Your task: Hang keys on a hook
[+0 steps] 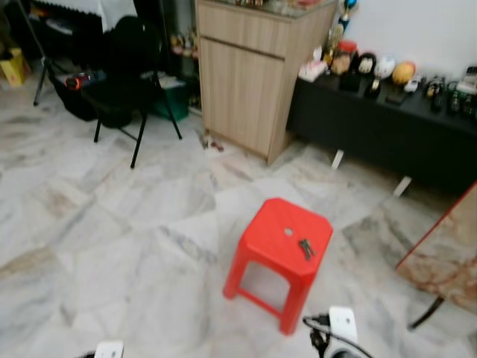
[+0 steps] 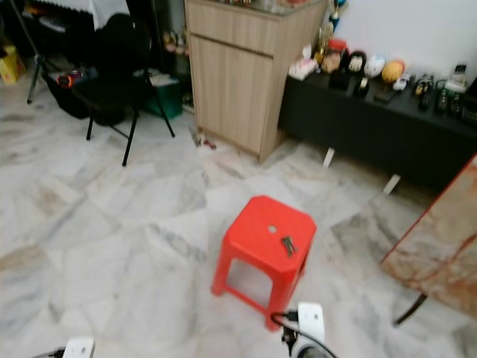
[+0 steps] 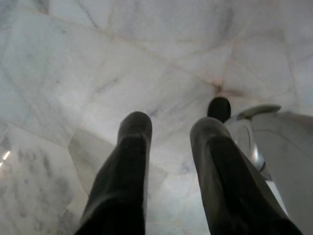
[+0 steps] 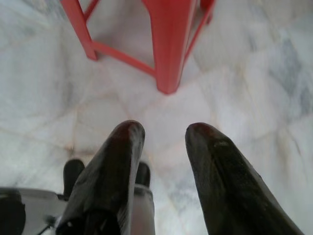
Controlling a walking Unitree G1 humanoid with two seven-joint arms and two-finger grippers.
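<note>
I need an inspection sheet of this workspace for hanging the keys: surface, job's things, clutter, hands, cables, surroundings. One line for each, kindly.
Surface: red plastic stool on the marble floor, with a small hole in the seat.
Job's things: keys lie on the seat, near the hole; no hook seen.
Clutter: small items on the floor by the wooden cabinet; figurines and small objects on the low black shelf.
Hands: left hand open, above bare floor; right hand open, pointing down near a stool leg.
Cables: black cable at the right wrist.
Surroundings: black folding chair at left; a marble-patterned panel at right.
</note>
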